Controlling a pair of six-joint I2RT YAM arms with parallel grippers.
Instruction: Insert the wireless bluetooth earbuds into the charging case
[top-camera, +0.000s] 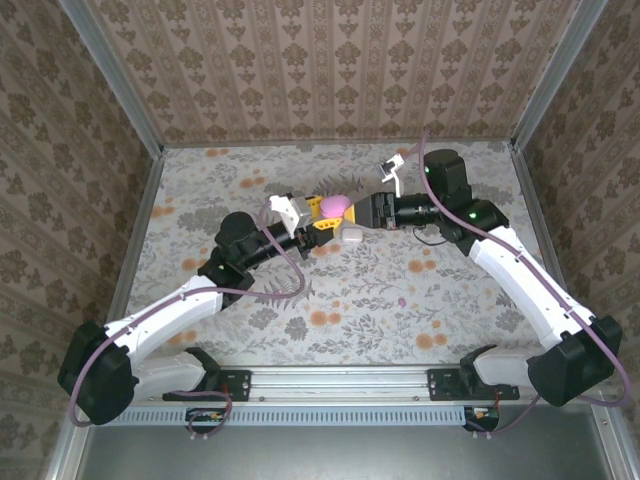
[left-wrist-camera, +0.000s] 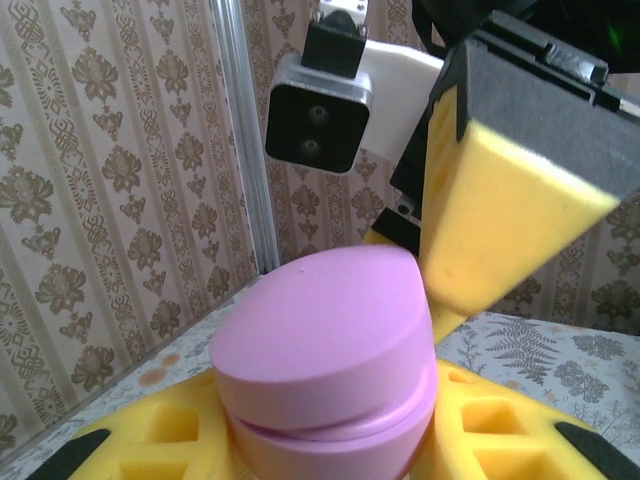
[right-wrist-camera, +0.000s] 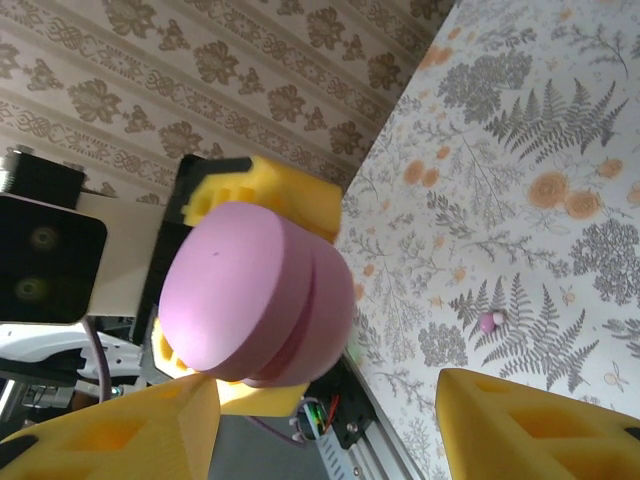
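Pink case (left-wrist-camera: 325, 370): smooth matt plastic with a faint sheen on the lid. Gripper fingers (left-wrist-camera: 500, 230): yellow, matt, smooth, with dull black backing. Earbud (right-wrist-camera: 487, 321): pink, looks glossy. Table cover (top-camera: 350, 300): matt floral print; cannot tell whether it is paper or cloth. Frame rail (top-camera: 340, 380): bare brushed metal. Arm shells (top-camera: 520, 285): smooth white plastic.

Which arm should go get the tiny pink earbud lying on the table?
The right. The left gripper is clamped on the pink case, so it is busy. The right gripper is open and empty, and the pink earbud lies on its side of the table.
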